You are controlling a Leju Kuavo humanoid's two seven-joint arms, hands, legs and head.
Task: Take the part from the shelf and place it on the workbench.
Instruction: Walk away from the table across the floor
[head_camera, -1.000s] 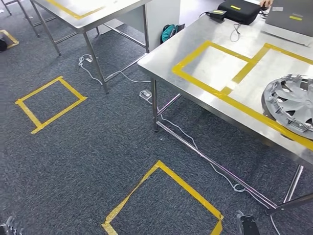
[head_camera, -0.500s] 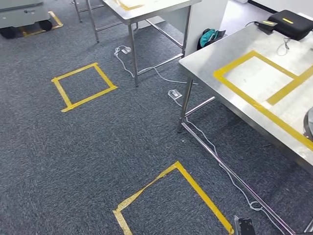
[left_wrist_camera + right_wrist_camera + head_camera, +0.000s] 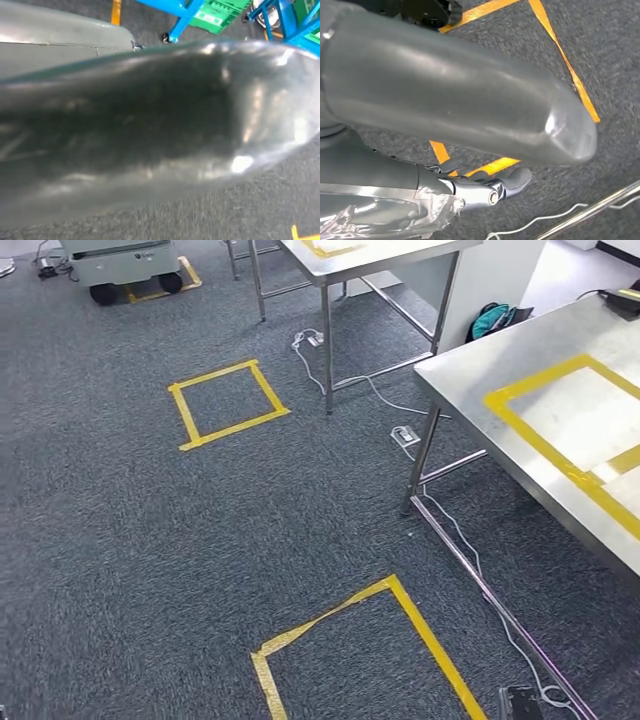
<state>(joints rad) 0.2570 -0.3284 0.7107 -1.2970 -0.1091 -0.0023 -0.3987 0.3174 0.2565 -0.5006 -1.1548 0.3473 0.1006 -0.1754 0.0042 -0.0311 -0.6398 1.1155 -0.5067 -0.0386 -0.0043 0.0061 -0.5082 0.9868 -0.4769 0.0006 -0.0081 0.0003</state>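
Note:
The steel workbench (image 3: pixel 483 375) with yellow tape outlines stands at the right of the head view. In the left wrist view, blue shelf framing (image 3: pixel 185 11) and a green crate (image 3: pixel 219 11) stand on the carpet beyond my left hand (image 3: pixel 151 130). That hand is a blurred grey mass close to the lens, and its fingers are hidden. In the right wrist view my right hand (image 3: pixel 471 110) hangs over the carpet. Its thick thumb lies apart from the dark fingers (image 3: pixel 508 181), which stretch out with nothing in them.
Two yellow tape squares mark the carpet, one near (image 3: pixel 377 650) and one farther off (image 3: pixel 226 405). A second steel table (image 3: pixel 377 255) and a grey wheeled cart (image 3: pixel 121 262) stand at the back. White cables (image 3: pixel 460 540) trail under the workbench beside a teal bag (image 3: pixel 492 318).
The camera has turned left, so the whole scene slid right. The silver wheel cover on the workbench left the picture, and the grey cart came in at top left.

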